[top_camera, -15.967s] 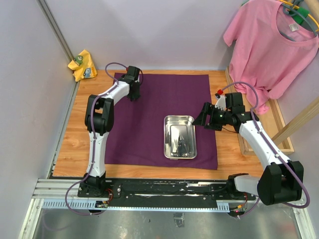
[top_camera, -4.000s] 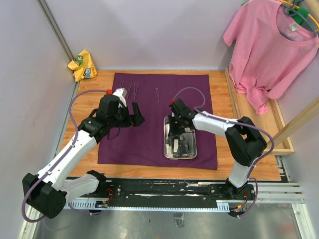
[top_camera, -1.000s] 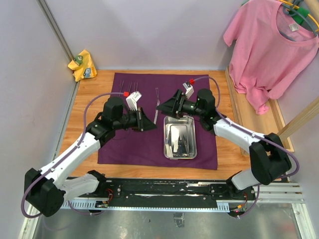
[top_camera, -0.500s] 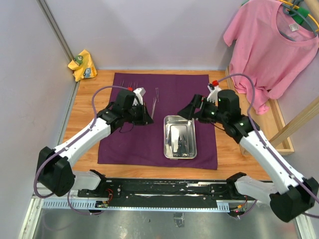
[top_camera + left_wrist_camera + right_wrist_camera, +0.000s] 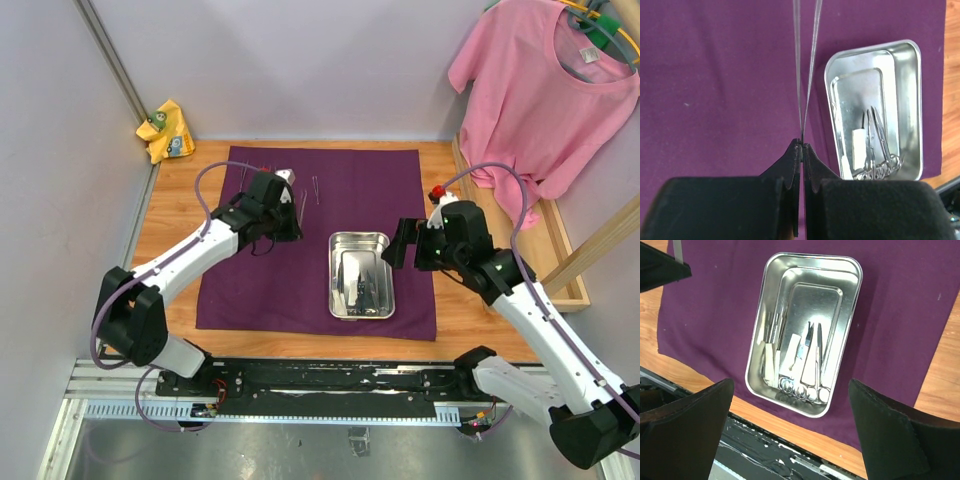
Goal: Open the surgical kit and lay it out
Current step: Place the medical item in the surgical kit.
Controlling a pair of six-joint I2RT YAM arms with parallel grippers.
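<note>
The dark purple cloth of the surgical kit lies spread flat on the table. On its right part stands the steel tray, holding scissors, forceps and a white gauze piece. My left gripper is shut on slim forceps, which stick out over the cloth left of the tray. Another thin instrument lies on the cloth's far part. To the right of the tray my right gripper hangs wide open with nothing in it.
A pink T-shirt hangs at the back right above a wooden frame. A yellow bag lies in the far left corner. The metal rail with both arm bases runs along the near edge.
The right gripper opened wide and drew back to the right of the tray. The left gripper closed on the forceps.
</note>
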